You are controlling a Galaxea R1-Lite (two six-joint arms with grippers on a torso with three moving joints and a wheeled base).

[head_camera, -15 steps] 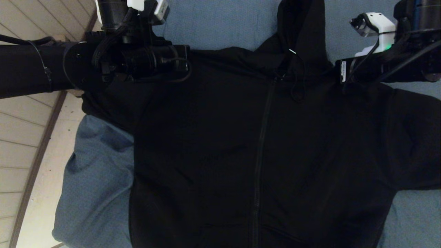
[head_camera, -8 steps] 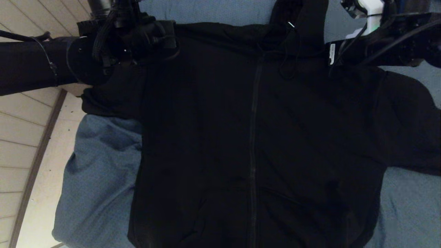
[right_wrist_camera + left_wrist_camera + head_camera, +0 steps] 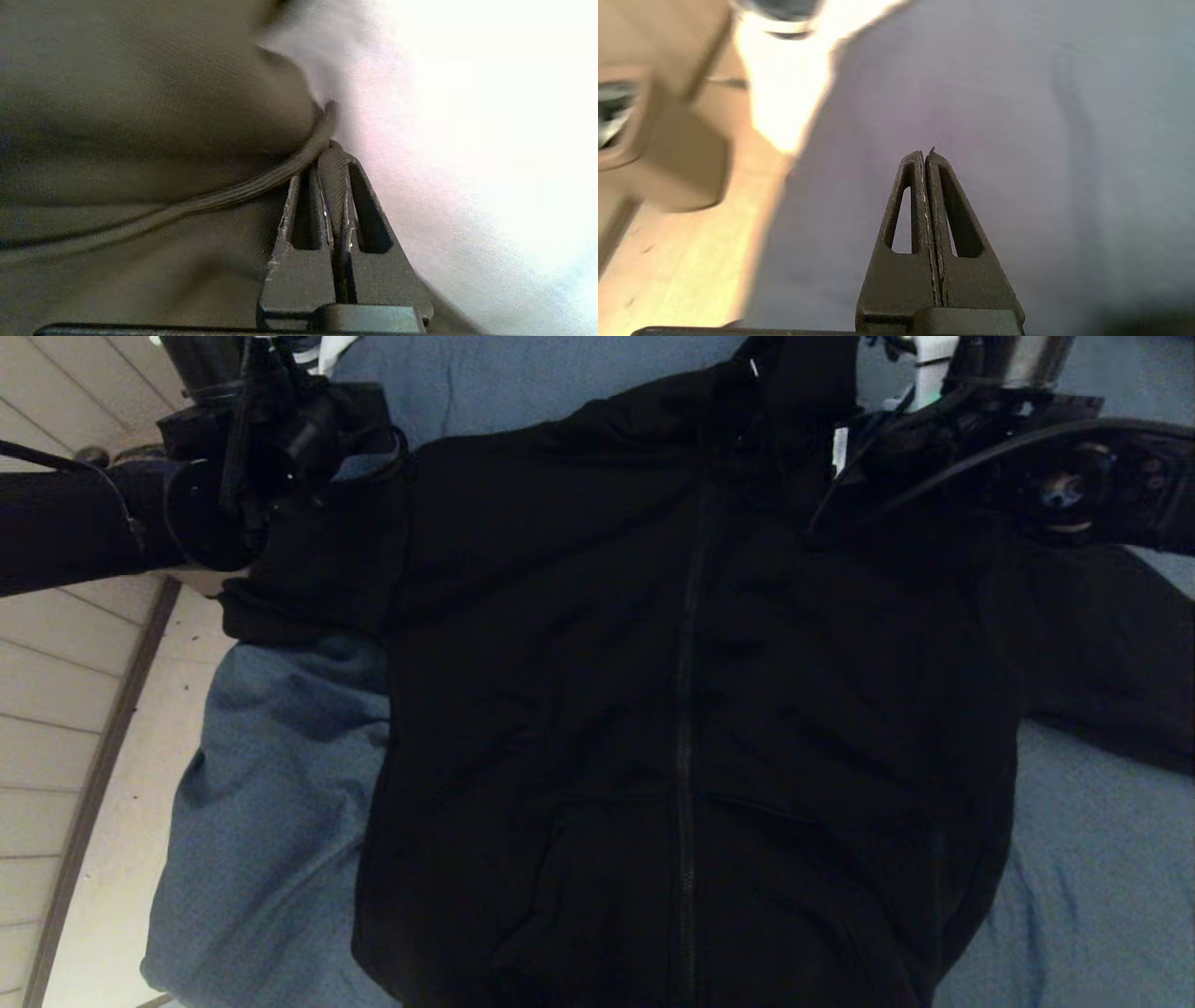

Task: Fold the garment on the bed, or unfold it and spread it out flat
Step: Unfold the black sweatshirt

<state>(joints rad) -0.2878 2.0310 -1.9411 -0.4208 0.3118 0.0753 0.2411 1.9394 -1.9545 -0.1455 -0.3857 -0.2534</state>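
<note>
Partly, garment [image 3: 691,709] sleeves run off-frame.

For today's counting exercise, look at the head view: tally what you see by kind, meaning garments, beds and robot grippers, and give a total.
Garments: 1, the black hoodie
Beds: 1, the bed with a blue-grey sheet
Robot grippers: 2, the left gripper and the right gripper, the left one shut, the right one closed on the hoodie
Total: 4

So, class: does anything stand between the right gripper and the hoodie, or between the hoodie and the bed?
Nothing visible does. The right gripper is closed on the hoodie, its drawstring lying against the fingers. The hoodie lies directly on the bed.
</note>
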